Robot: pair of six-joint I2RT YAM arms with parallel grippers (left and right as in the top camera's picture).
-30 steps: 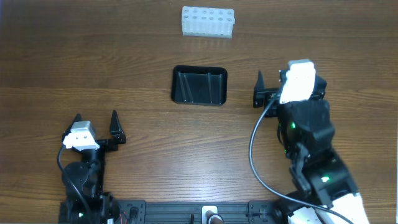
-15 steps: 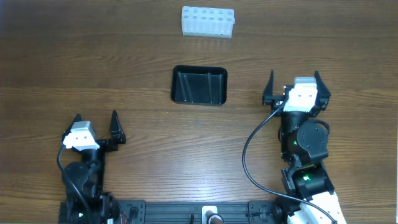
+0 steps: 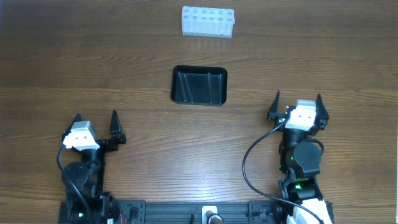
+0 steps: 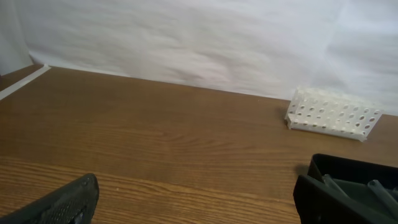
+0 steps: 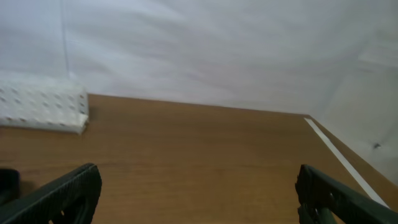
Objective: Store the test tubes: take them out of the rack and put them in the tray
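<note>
The black tray sits at the middle of the wooden table, with the white rack beyond it at the far edge. The two are well apart. In the left wrist view, clear tubes lie inside the tray. The rack stands behind it, showing rows of holes, and I cannot tell whether any tube is still in it.

The left gripper is at the near left of the table, its fingers spread wide and holding nothing. The right gripper is at the near right, to the right of the tray and a little nearer. Its fingers are also spread wide and empty, and the rack shows far off to its left.
</note>
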